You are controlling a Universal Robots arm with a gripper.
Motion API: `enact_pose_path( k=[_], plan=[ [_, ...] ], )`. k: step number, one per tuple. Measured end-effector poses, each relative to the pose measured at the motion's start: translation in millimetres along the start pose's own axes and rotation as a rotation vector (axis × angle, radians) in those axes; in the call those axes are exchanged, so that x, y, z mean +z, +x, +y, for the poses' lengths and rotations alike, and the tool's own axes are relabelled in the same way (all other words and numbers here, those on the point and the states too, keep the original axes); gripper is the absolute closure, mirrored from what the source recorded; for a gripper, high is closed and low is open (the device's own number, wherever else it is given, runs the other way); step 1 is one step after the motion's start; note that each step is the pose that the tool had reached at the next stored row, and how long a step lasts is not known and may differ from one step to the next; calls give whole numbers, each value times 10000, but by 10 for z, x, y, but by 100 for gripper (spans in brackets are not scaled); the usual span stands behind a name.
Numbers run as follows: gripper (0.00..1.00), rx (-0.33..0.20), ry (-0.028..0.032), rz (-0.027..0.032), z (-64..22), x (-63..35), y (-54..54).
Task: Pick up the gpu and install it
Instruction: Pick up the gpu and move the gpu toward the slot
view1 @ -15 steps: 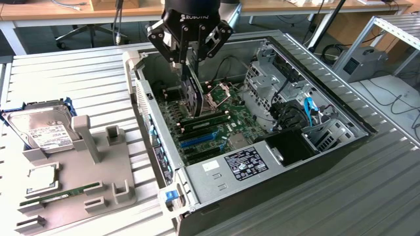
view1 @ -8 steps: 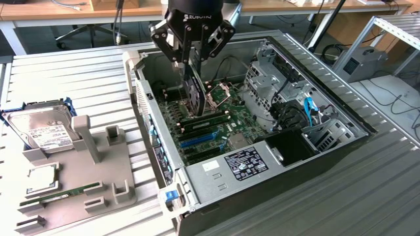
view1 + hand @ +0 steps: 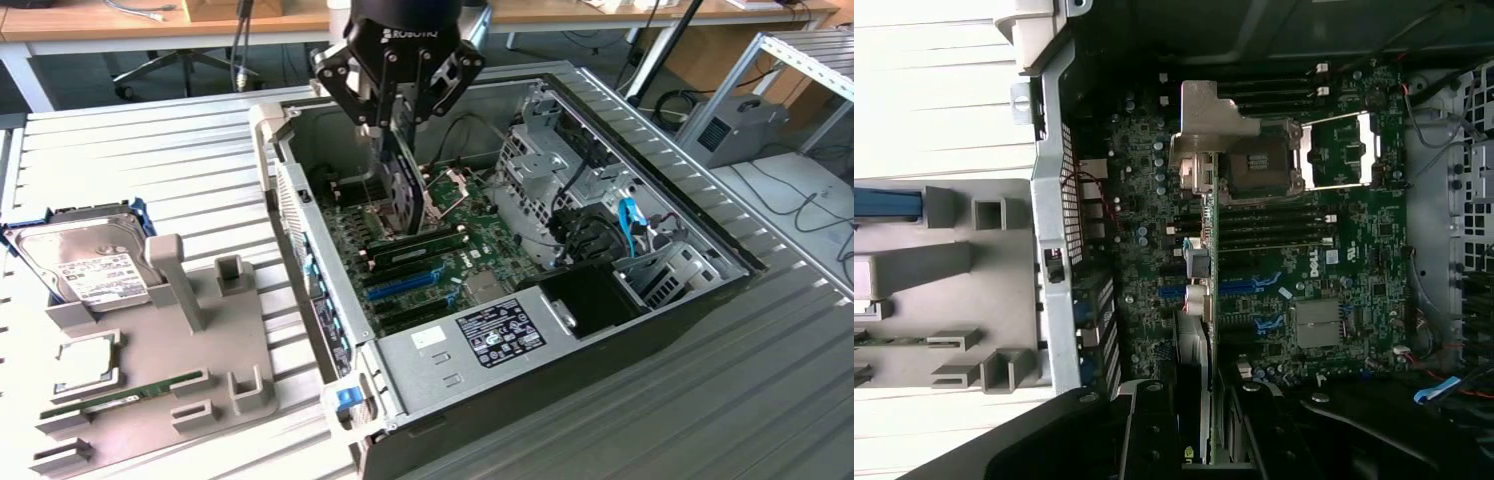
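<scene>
The gripper [image 3: 396, 118] was squeezing the top end of the gpu [image 3: 408, 195]. The card hung straight down from it on its thin edge, inside the open computer case [image 3: 694, 235]. Its long side pointed down at the green board [image 3: 470, 238], with the blue slots [image 3: 398, 287] close by below.

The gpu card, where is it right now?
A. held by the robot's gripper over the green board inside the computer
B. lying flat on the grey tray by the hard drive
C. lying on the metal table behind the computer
A: the gripper is shut on the gpu, which hangs on edge just above the green motherboard inside the open computer case.
</scene>
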State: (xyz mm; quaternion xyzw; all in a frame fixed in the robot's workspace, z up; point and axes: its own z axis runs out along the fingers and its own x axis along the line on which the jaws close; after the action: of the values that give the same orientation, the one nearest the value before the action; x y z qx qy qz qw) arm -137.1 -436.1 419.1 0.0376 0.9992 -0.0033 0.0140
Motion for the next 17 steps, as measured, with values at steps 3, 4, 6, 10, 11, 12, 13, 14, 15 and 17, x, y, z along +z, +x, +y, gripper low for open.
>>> enact_pose_path(
  k=[3, 4, 6, 10, 11, 12, 13, 14, 15, 17],
  plan=[
    [74, 0, 6, -1, 2, 2, -22],
    [74, 0, 9, -1, 2, 2, -31],
    [74, 0, 14, -2, 3, 4, -47],
    [74, -1, 21, -2, 6, 7, -77],
    [74, -1, 22, -2, 6, 7, -83],
    [74, -1, 24, -2, 7, 7, -89],
    [74, -1, 26, -2, 7, 8, -97],
    [74, -1, 27, -3, 8, 9, -104],
    [74, -1, 28, -3, 8, 9, -111],
    [74, -1, 31, -2, 9, 9, -122]
  ],
)
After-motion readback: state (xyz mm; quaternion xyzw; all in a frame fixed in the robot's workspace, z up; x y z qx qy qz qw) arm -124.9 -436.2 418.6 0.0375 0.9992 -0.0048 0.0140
